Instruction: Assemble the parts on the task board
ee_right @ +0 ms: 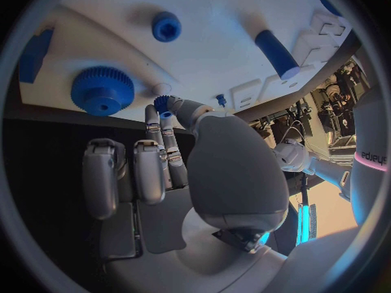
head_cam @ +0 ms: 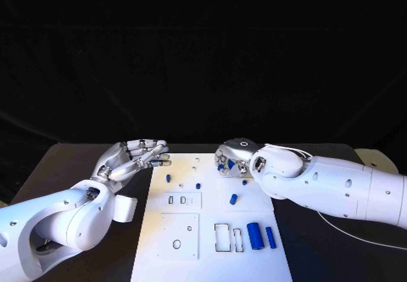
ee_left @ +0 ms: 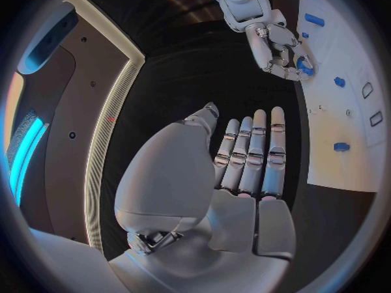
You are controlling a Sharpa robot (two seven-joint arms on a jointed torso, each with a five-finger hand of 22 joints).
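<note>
In sight at the right hand (head_cam: pixel 236 157) overhead, a small blue gear (ee_right: pixel 163 103) pinched in its fingers (ee_right: pixel 155 120); left hand (head_cam: pixel 136 157) empty, loosely spread.

The task board (head_cam: pixel 212 235) lies mid-table — every place here is taken from it. The left hand (head_cam: pixel 136 158) hangs just off its far left corner; the right hand (head_cam: pixel 233 160) sits over its far right part. Two cylinders (head_cam: pixel 254 235) lie side by side near its near right corner — a peg (head_cam: pixel 233 199) further back.
</note>
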